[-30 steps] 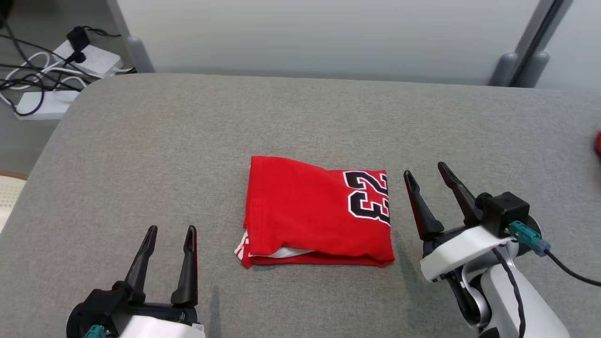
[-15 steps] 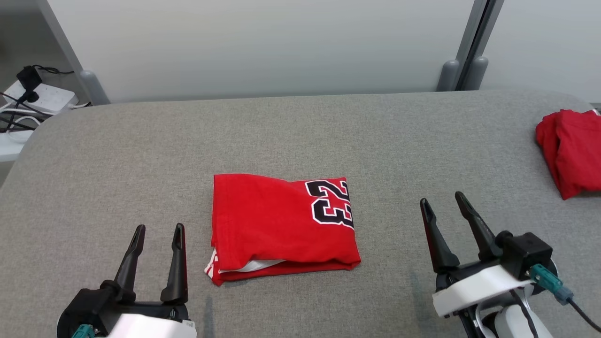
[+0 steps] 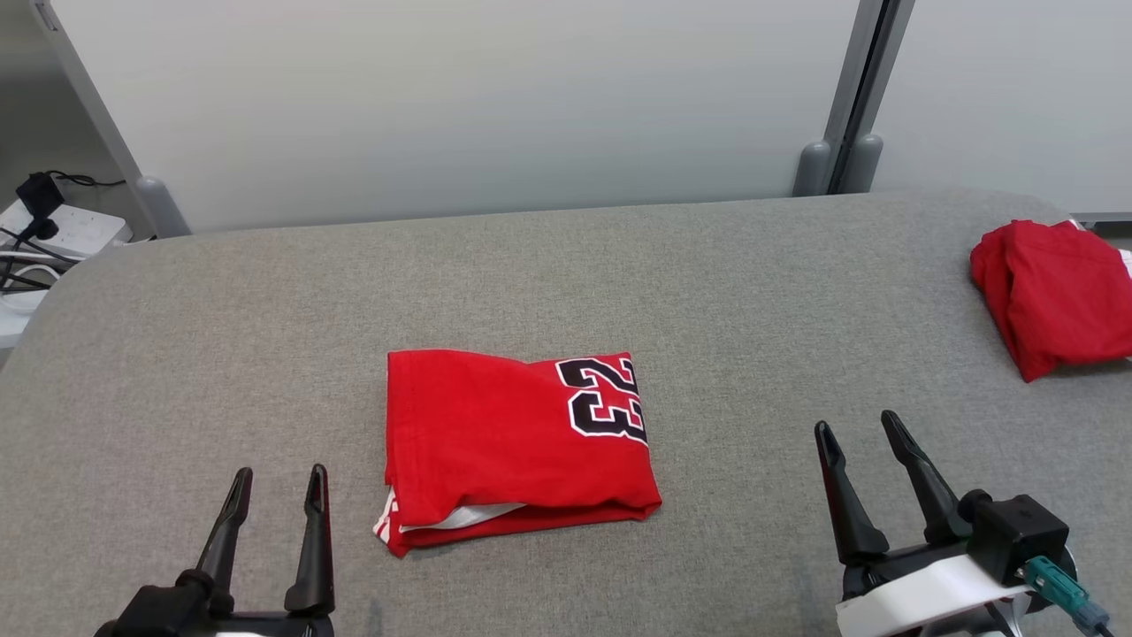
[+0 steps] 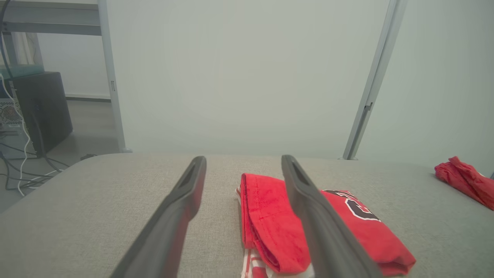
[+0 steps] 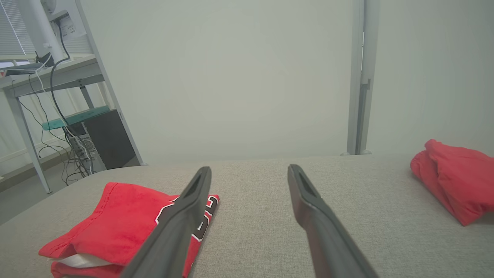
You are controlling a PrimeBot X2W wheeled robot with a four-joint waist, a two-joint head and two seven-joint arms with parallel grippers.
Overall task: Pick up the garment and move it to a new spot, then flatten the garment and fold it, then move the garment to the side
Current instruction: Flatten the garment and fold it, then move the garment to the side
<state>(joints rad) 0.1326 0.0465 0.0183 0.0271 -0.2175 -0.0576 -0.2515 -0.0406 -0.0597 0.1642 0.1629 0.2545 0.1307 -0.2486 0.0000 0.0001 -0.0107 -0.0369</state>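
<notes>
A red garment (image 3: 513, 442) with a black "23" lies folded in a neat rectangle mid-table, a white lining showing at its near edge; it also appears in the left wrist view (image 4: 266, 216) and the right wrist view (image 5: 123, 216). A second red garment (image 3: 1052, 296) sits bunched at the table's far right edge (image 4: 463, 179) (image 5: 451, 177). My left gripper (image 3: 279, 473) (image 4: 244, 158) hovers open near the front left, left of the folded piece. My right gripper (image 3: 855, 423) (image 5: 250, 168) stands open at the front right, between the two garments. Neither touches cloth.
The grey fabric table (image 3: 619, 265) has rounded corners and a pale partition wall behind it with a grey post (image 3: 840, 159). Power strips and cables (image 3: 44, 239) lie on the floor off the left corner. A desk frame and dark computer case (image 5: 100, 139) stand beyond.
The head camera has swung right and up, bringing the bunched red garment into view. My right gripper has drawn away from the folded garment's right edge. Both grippers stayed open.
</notes>
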